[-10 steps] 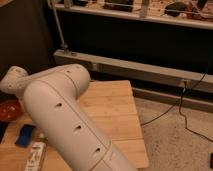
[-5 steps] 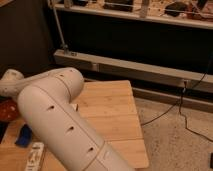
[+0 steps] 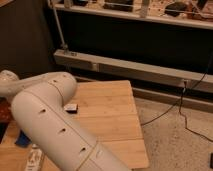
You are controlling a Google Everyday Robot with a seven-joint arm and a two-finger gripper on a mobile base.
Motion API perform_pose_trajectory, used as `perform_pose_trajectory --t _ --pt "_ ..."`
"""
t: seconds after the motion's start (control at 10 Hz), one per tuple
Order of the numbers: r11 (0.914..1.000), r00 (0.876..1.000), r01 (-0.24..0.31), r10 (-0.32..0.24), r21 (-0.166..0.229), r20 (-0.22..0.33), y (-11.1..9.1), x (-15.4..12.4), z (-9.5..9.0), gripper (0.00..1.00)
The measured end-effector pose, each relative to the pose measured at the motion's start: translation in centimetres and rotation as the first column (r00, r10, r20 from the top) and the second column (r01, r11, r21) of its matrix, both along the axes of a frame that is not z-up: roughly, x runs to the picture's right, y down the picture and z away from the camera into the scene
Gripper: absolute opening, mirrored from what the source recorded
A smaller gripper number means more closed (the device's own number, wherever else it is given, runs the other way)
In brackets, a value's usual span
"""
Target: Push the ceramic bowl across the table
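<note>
My white arm fills the lower left and reaches left over the light wooden table. Its far joint sits at the left edge of the view. The gripper is out of view, past or under that joint. Only a thin orange-brown sliver of the ceramic bowl shows at the left edge, just below the joint. The arm and the frame edge hide the rest of it.
A small light-coloured object lies on the table beside the arm. A blue item and a white item lie at the lower left. Behind the table stands a dark shelf unit. Cables run over the speckled floor on the right.
The arm has swung further left and lower across the table. The bowl showed more at the left edge a second ago and is now almost fully covered.
</note>
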State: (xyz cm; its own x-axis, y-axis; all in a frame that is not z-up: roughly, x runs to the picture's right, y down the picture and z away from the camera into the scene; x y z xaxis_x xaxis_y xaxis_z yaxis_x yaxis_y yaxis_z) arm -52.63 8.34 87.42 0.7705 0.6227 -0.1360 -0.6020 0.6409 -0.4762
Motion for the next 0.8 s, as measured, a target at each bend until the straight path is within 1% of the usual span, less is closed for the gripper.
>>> perform_pose_trajectory --t 0.1,0.2,0.3,0.4,0.5,0.6,0.7,0.8 --pt "0.9998 1.0 0.008 -0.008 -0.015 0.026 0.2 -1.0 -0.9 0.0" --pt "0.9996 0.999 0.014 -0.013 -0.025 0.041 0.4 -1.5 -1.5 0.0" --pt "0.999 0.998 0.021 -0.019 -0.039 0.054 0.6 -1.9 -2.0 0.0" --pt "0.9987 0.998 0.016 -0.013 -0.049 0.058 0.3 -1.9 -2.1 0.0" --pt "0.9977 0.998 -0.001 0.004 -0.068 0.056 0.0 -1.5 -2.1 0.0" --pt "0.9963 0.998 -0.028 0.032 -0.082 0.047 -1.0 -0.5 -2.0 0.0" --pt "0.9921 0.997 -0.07 0.073 -0.104 0.025 -2.4 1.2 -1.7 0.0" --pt "0.989 0.996 -0.093 0.094 -0.116 0.006 -3.0 2.4 -1.5 0.0"
